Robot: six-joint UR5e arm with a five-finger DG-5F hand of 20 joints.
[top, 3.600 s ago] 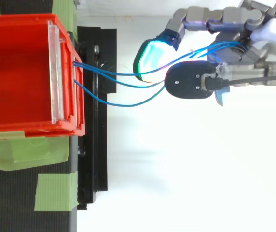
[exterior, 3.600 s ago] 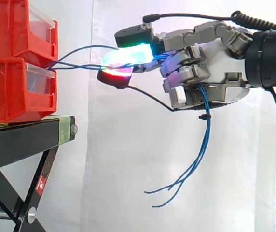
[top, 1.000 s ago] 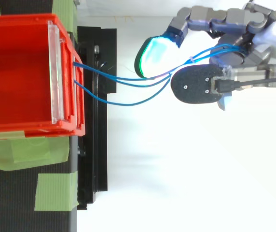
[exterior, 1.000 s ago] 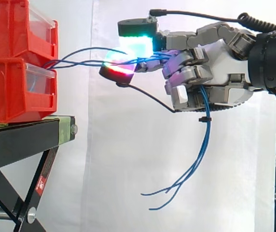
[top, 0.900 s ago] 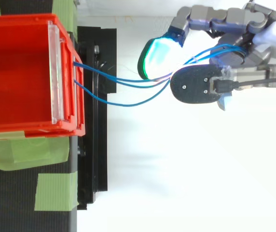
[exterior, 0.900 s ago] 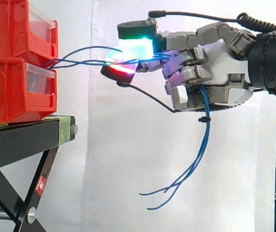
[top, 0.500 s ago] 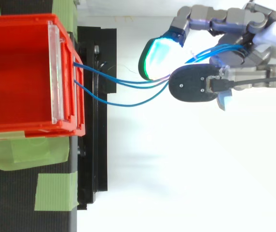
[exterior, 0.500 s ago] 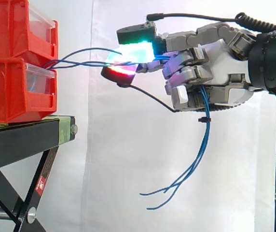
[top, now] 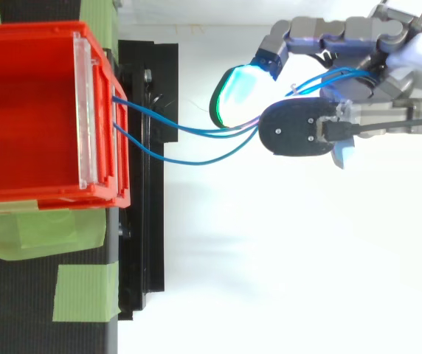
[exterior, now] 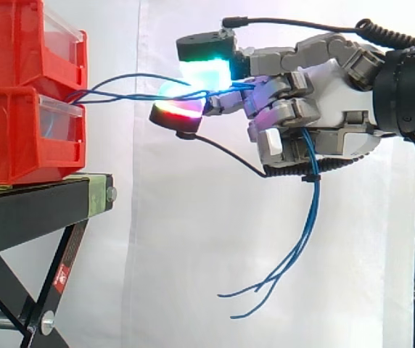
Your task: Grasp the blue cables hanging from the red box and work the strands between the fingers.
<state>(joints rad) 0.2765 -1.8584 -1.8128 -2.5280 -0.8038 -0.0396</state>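
blue cables point(exterior: 314, 203): we see them pinched in the hand point(exterior: 323, 109), right of the red box point(exterior: 8, 145).
strands: we judge more working is left.

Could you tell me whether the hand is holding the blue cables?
Yes, shut: the hand pinches the blue cables between curled fingers.

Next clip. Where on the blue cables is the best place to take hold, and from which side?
Grip the level span of the cables between the red bin and the hand, where the strands run close together in open air. Come from the side away from the bin, pads above and below, as the hand pinches them now. The loose ends below the palm splay apart.
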